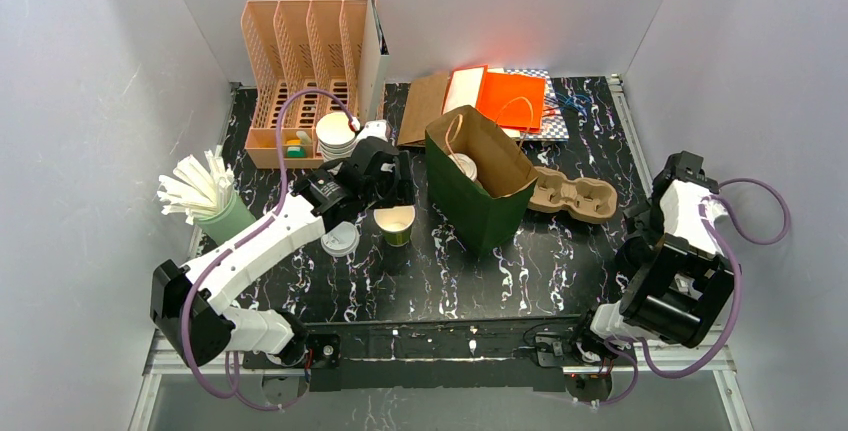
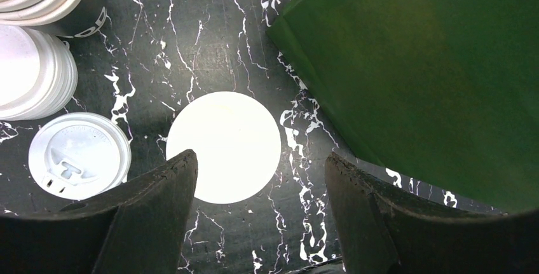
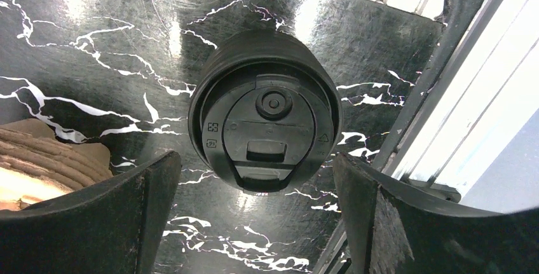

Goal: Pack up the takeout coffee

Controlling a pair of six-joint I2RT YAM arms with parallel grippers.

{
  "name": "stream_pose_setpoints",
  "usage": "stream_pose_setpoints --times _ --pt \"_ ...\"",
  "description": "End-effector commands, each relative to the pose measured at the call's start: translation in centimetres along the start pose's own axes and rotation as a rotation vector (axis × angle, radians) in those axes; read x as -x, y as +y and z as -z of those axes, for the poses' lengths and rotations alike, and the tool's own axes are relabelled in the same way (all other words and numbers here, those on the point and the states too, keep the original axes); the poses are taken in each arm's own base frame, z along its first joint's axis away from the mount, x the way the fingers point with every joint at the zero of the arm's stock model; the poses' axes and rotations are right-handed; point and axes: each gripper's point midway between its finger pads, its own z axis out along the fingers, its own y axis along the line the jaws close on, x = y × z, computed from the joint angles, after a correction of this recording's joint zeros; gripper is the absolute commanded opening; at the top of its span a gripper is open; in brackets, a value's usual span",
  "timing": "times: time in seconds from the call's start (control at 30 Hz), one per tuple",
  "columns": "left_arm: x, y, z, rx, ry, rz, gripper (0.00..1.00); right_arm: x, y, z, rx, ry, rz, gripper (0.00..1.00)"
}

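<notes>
Olive-green tapered paper takeout cup [image 1: 396,221] stands upright and open-topped on the black, white-veined marble-pattern bench [image 1: 560,271], left of centre. A dark green paper bag [image 1: 480,191] stands open just beside it at its 3 o'clock. A loose round white plastic sip lid [image 2: 79,154] lies flat at its 9 o'clock, apart from it. Raised lettering runs along that lid's rim but is too small to read.

The left jaws hang over the cup, spread apart and holding nothing; in the left wrist view the cup's rim shows between them.

The right jaws are also wide apart and empty, above a round black plastic lidded container [image 3: 264,128] by the bench's right edge. Its lid bears small moulded squares, a triangle mark and a line of tiny text, none legible.
</notes>
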Motion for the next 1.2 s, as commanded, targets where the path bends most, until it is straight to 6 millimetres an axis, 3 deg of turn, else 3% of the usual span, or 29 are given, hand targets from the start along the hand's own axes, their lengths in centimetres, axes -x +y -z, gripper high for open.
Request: stream_pose_setpoints --times 0.0,0.27,0.4,0.5,0.97,1.17 --pt "1.3 0.0 0.9 0.009 -0.03 -0.028 0.71 0.2 -0.2 -0.4 -0.001 -0.003 -0.037 0.98" --pt "1.3 -0.2 1.1 -0.004 -0.029 -0.034 0.71 -0.6 -0.4 -1.3 0.003 0.007 -0.039 0.98" --pt "1.3 -0.1 1.3 -0.006 -0.031 -0.034 0.71 -0.2 -0.3 -0.9 0.004 -0.004 -0.051 0.83" --pt "1.2 -0.4 1.3 -0.017 -0.024 -0.029 0.71 0.2 -0.4 -0.2 -0.001 -0.011 -0.065 0.76" --pt "1.0 -0.8 1.2 -0.041 -0.013 -0.017 0.71 0.5 0.9 3.4 0.094 0.032 -0.117 0.77" --pt "0.9 -0.8 1.3 -0.04 -0.014 -0.015 0.71 2.3 2.1 6.3 0.179 -0.004 -0.115 0.76"
